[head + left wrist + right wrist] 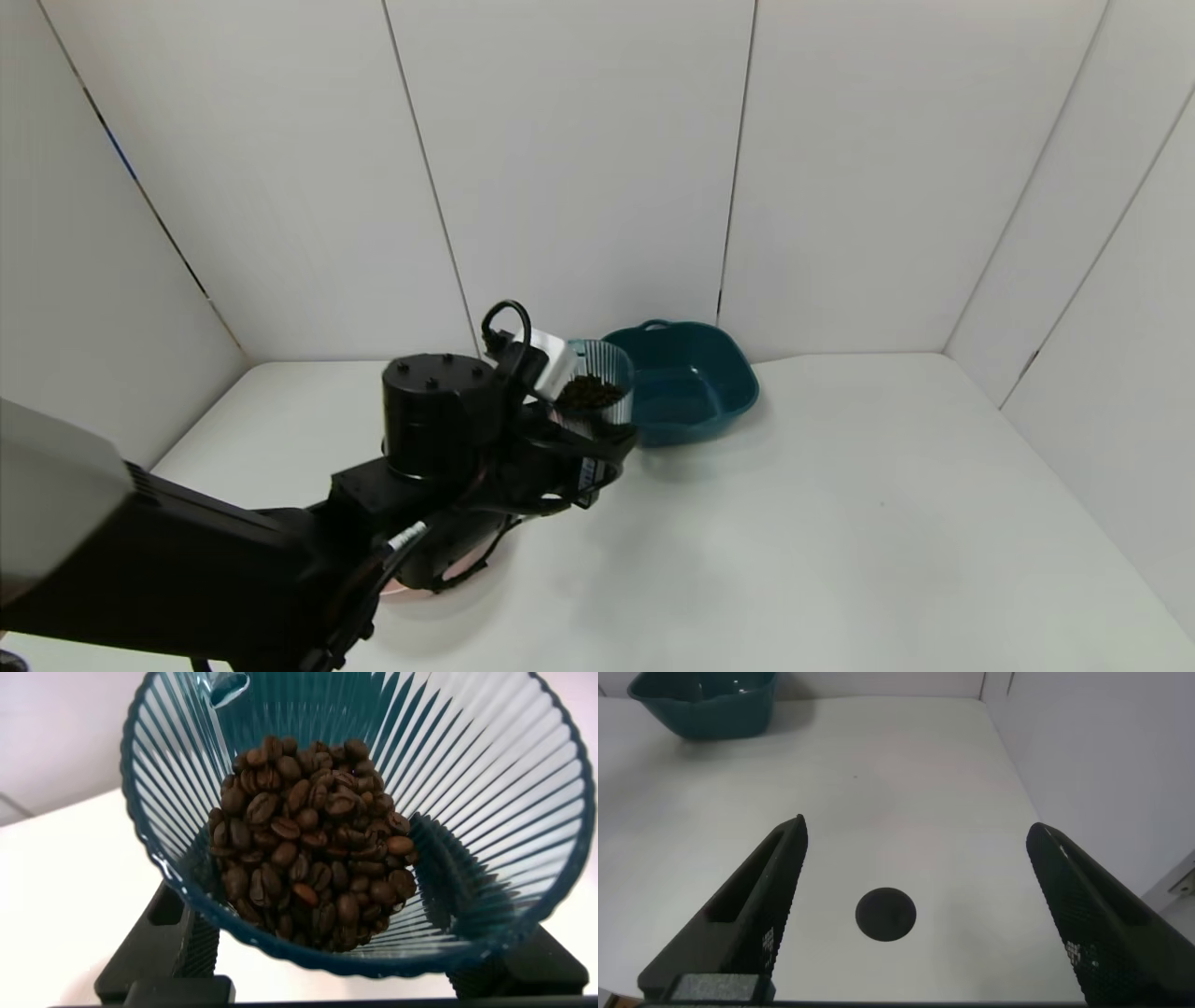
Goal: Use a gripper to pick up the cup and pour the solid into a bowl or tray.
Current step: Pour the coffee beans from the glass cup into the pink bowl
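My left gripper (590, 446) is shut on the ribbed pale-blue cup (605, 366) and holds it above the table, tilted, just in front of the teal dish. The dark brown beans (590, 392) lie heaped inside the cup. In the left wrist view the cup (467, 775) fills the frame with the beans (313, 845) in it, and black fingers (177, 947) show on either side. The pink bowl (403, 588) is mostly hidden under my left arm, nearer than the cup. My right gripper (917, 826) is open and empty over bare table.
A dark teal squarish dish with handles (691, 383) stands at the back of the white table, also seen in the right wrist view (705, 705). A dark round spot (885, 914) lies on the table below the right gripper. White walls enclose the table.
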